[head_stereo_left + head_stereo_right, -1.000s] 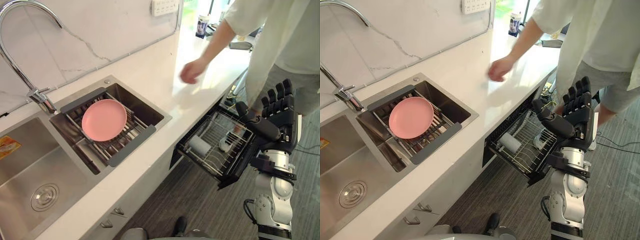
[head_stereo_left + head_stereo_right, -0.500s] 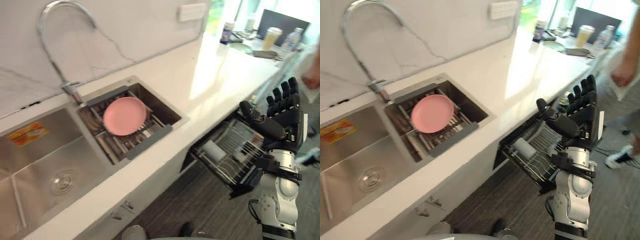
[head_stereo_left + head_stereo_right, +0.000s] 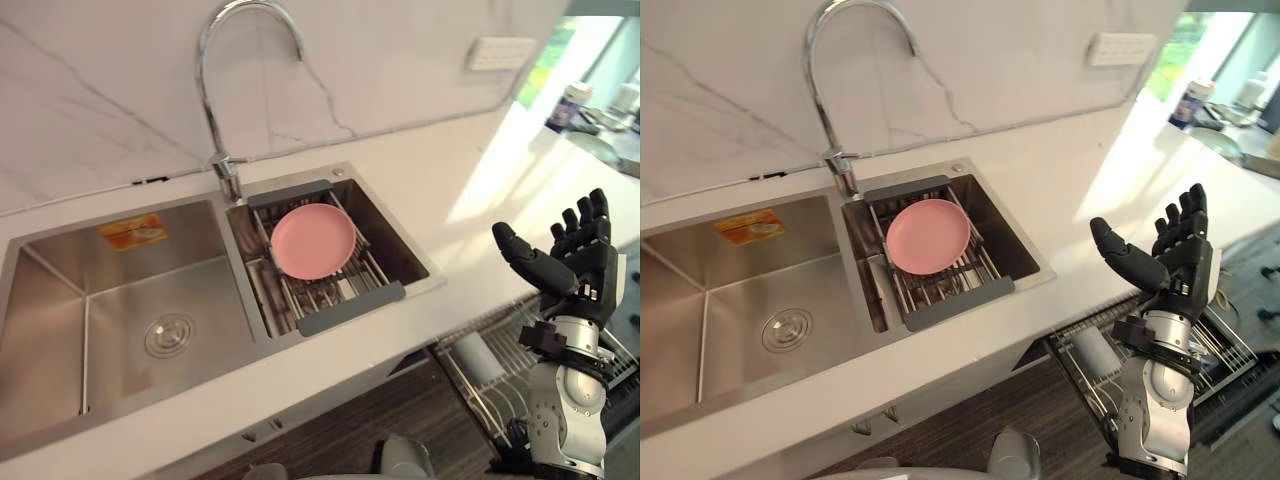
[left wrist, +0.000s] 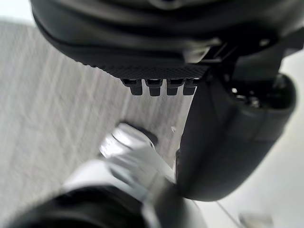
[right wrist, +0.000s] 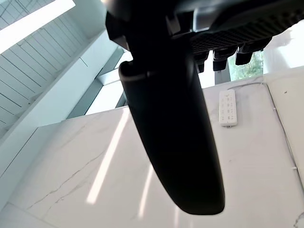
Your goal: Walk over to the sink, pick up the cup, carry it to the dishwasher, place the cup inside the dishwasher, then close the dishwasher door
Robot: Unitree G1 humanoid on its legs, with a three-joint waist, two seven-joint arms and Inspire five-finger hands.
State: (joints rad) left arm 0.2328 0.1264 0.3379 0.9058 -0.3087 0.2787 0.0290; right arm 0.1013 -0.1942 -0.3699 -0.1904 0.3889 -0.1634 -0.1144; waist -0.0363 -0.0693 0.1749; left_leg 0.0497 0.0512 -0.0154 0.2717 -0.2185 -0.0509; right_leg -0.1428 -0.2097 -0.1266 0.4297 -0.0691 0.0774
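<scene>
A white cup [image 3: 480, 357] lies on its side in the pulled-out dishwasher rack [image 3: 462, 385], under the counter at the lower right. My right hand [image 3: 585, 272] is raised above that rack, open with straight fingers and nothing in it; its thumb [image 5: 175, 137] stands before the marble wall in the right wrist view. My left hand [image 4: 156, 57] hangs over the grey floor, open and holding nothing. The steel double sink [image 3: 60, 330] lies in the white counter at the left and centre.
A pink plate [image 3: 313, 241] rests on a grey-handled drain rack [image 3: 350, 308] across the sink's right basin. A tall curved faucet [image 3: 225, 90] rises behind it. A wall socket [image 3: 500, 52] and a bottle [image 3: 572, 105] sit at the far right.
The camera has swung left, so the sink now sits mid-view and the dishwasher rack at the lower right edge. The person has gone out of view. My right hand stays raised and open.
</scene>
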